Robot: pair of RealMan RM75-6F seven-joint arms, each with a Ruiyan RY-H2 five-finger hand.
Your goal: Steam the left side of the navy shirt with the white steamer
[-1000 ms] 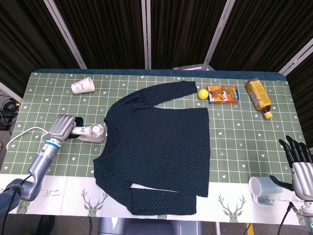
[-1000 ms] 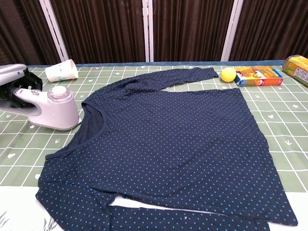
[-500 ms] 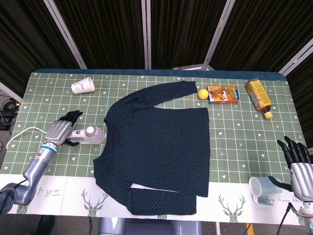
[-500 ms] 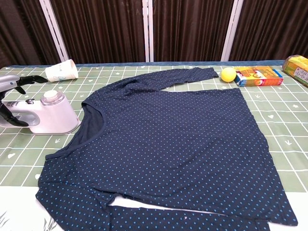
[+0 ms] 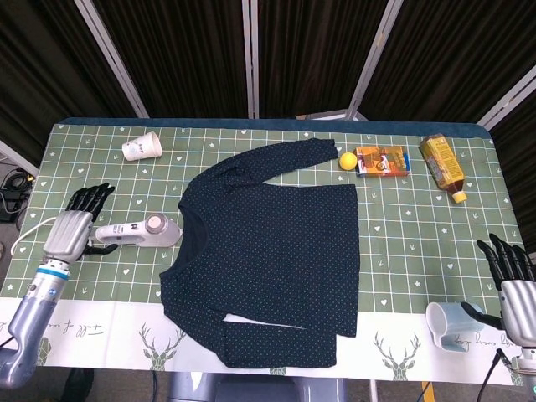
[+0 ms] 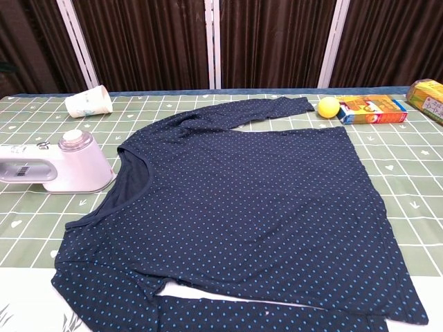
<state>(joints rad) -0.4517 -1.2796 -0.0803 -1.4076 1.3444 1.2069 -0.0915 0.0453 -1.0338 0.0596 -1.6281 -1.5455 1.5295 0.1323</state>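
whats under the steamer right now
The steamer sits on its flat base on the green checked tablecloth, just left of the shirt collar, not on the fabric. The open left hand is beside its handle. The cloth beneath it is hidden.

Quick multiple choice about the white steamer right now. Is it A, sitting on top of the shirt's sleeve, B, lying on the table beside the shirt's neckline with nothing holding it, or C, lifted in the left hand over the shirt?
B: the white steamer lies on the table just beside the navy shirt at its neckline, and the left hand is off it with fingers spread.
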